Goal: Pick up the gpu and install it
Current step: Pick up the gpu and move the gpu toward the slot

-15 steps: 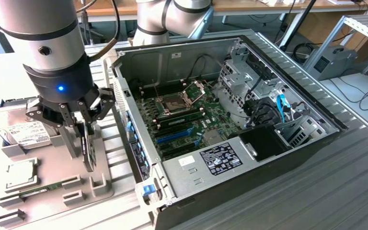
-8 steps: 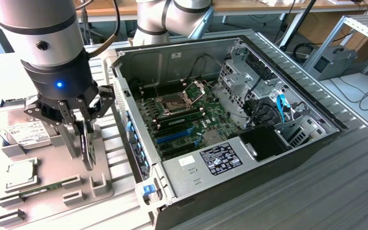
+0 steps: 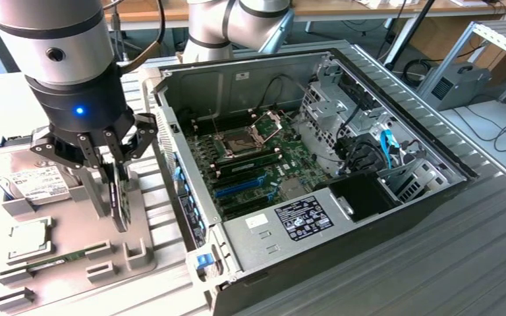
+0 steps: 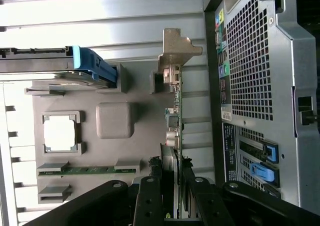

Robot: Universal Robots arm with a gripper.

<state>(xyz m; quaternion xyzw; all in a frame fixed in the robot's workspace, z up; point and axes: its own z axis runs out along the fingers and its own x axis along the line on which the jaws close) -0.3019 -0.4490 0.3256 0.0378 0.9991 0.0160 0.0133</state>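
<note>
The gpu (image 3: 118, 201) stands on edge over the grey parts tray (image 3: 143, 227), seen as a thin dark card hanging down from my gripper (image 3: 115, 172). In the wrist view the gpu (image 4: 176, 113) runs edge-on, green board showing, with its silver bracket (image 4: 177, 48) at the far end beside a tray block. My gripper (image 4: 173, 186) straddles the near end of the card, and a black finger (image 4: 150, 198) presses in on each side, shut on it. The open computer case (image 3: 323, 164) lies to the exterior view's right, its motherboard (image 3: 253, 164) exposed.
On the tray lie a silver hard drive (image 3: 33, 181) with a blue clip (image 4: 92, 66), a square processor (image 4: 60, 133) and a narrow green memory stick (image 4: 87, 170). The case's rear panel (image 4: 260, 86) stands close beside the card. A second arm's base (image 3: 226, 26) rises behind the case.
</note>
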